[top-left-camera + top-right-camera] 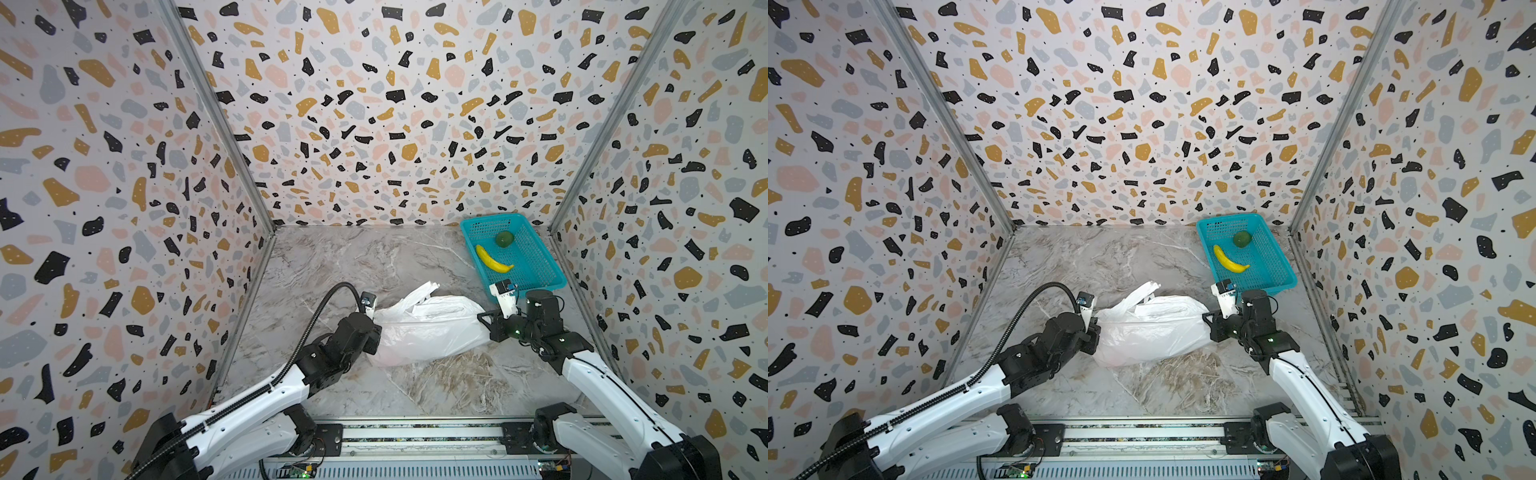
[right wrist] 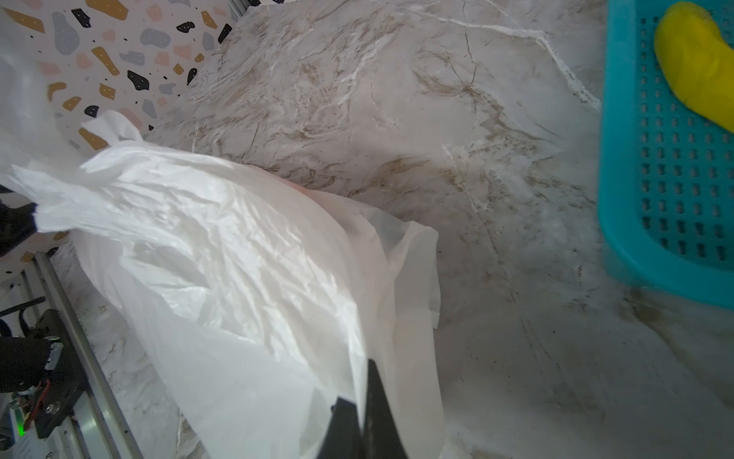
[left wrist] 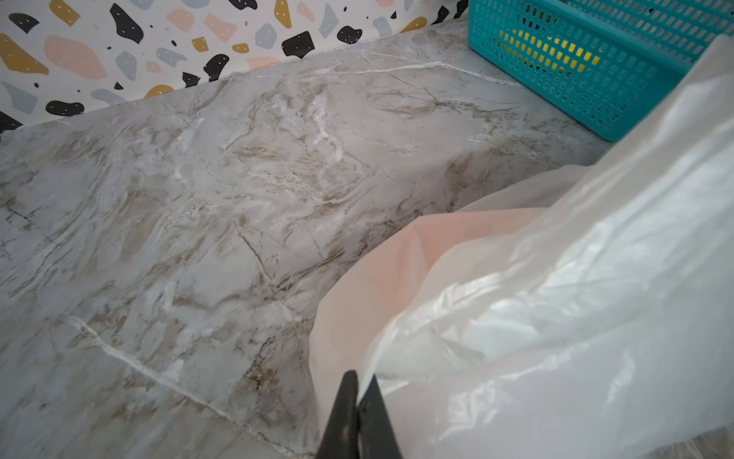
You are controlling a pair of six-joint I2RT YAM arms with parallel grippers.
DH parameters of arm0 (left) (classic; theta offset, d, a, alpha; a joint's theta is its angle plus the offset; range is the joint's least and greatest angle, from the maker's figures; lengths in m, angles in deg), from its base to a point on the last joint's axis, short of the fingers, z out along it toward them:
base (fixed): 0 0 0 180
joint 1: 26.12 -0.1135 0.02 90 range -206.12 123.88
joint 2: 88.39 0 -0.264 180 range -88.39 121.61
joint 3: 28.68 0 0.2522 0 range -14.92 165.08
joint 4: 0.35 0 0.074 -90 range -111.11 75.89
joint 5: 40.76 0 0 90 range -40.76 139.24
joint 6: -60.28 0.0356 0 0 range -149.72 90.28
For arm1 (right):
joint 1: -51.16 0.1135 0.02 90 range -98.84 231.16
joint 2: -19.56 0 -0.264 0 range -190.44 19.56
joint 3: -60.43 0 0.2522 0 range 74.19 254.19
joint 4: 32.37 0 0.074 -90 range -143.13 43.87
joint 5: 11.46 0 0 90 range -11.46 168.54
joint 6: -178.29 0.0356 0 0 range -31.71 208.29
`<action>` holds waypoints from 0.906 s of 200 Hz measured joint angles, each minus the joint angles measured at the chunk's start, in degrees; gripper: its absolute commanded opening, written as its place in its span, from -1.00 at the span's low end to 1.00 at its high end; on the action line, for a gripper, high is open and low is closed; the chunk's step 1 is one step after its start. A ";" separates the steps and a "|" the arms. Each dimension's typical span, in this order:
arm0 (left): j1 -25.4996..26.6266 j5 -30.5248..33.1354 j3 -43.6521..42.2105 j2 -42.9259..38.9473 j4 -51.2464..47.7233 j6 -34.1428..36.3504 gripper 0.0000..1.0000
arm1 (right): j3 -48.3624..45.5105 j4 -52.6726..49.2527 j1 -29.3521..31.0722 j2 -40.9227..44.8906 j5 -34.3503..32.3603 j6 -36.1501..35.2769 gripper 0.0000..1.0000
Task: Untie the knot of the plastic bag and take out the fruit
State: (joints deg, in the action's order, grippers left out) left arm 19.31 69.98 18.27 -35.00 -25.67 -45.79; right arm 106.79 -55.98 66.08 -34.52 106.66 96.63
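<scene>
Both of my pincers are clamped tight on thin film: the left pincer (image 3: pixel 359 399) bites one edge of the plastic bag (image 1: pixel 432 332) and the right pincer (image 2: pixel 363 397) the opposite edge, with the bag held up between them. Its handle loops (image 1: pixel 419 293) lie loose and I see no knot, so untying looks done. Of the fruit only a pink tint shows through the film, while a banana (image 1: pixel 492 259) and a green ball (image 1: pixel 504 238) sit in the basket (image 1: pixel 492 220).

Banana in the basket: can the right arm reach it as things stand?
Probably not yet. The right gripper is shut on the plastic bag and would have to let go first. Otherwise the way looks free: the open basket sits just beyond it, with nothing over the banana.
</scene>
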 measured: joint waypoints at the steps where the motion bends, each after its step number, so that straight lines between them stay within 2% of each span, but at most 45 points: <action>1: 0.00 0.00 0.00 0.00 0.00 0.00 -1.00 | 0.00 0.00 0.00 0.00 0.00 0.00 -0.92; 9: -0.02 -0.55 0.00 0.00 0.02 0.24 -1.00 | 0.02 -0.02 0.37 0.02 0.44 -0.09 -0.73; 15: -0.02 -0.90 0.00 -0.02 0.04 0.50 -1.00 | 0.04 -0.17 0.59 0.02 0.66 -0.11 -0.48; 27: -0.02 -1.62 0.02 -0.04 0.13 1.27 -1.00 | 0.24 -0.92 1.27 0.02 0.85 -1.07 -0.14; 37: -0.02 -2.27 0.02 -0.15 0.20 2.14 -1.00 | 0.70 -1.99 2.14 0.04 0.63 -1.81 0.06; 47: -0.02 -2.78 0.02 -0.50 0.31 3.19 -1.00 | 1.77 -3.28 3.28 0.15 0.07 -3.19 0.18; 94: 0.00 -3.74 0.39 -3.21 1.40 9.05 -1.00 | 11.65 -6.34 6.16 1.11 -2.51 -10.21 0.40; 116: 0.00 -3.74 0.85 -3.23 1.77 11.08 -1.00 | 16.17 -6.27 9.20 -0.46 -5.86 -15.63 0.49; 153: 0.00 -3.69 1.36 -3.10 2.56 12.55 -1.00 | 16.79 -6.05 17.18 -3.32 -11.28 -25.46 0.61; 181: 0.00 -3.69 1.60 -3.13 2.62 12.92 -1.00 | 14.62 -4.28 20.20 -1.99 -13.18 -30.62 0.67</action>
State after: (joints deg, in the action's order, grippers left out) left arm 19.31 66.28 19.86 -38.13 -23.04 -32.87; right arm 121.41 -60.26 86.27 -36.51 93.48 66.01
